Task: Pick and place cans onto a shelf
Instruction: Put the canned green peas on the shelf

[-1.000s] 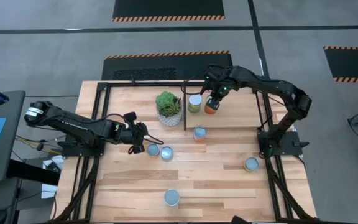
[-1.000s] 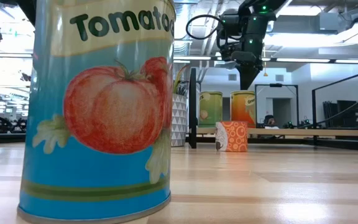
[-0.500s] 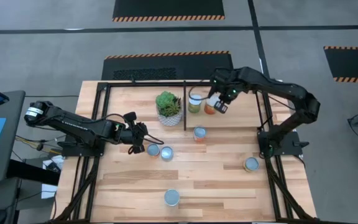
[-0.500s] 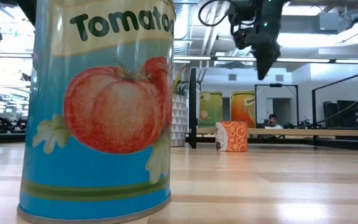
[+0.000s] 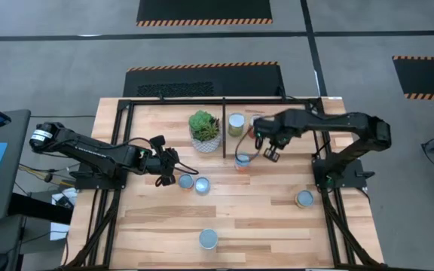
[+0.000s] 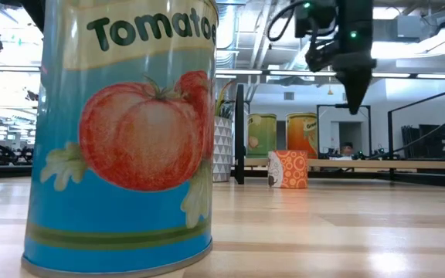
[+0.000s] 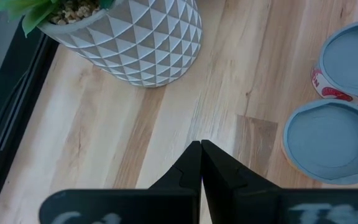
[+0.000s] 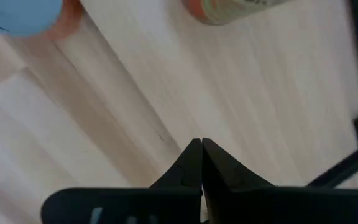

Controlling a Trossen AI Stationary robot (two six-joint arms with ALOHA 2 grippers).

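The shelf point(image 5: 277, 120) — black frame, pale boards — now carries the green can point(image 5: 236, 123) and the orange can point(image 5: 256, 128) I just released. My right gripper point(image 5: 271, 154), fingers closed and empty, has pulled back near the blue-topped can point(image 5: 242, 161); five cans remain. My left gripper point(image 5: 169, 167) rests shut. The orange can is largely hidden beneath my arm.

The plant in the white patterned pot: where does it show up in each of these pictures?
High view: plant just left of the shelf's centre bar.
Low view: pot between the tomato can and that bar.
Left wrist view: ahead of the left gripper.
Right wrist view: not in it.
Shared landmark: the centre bar.
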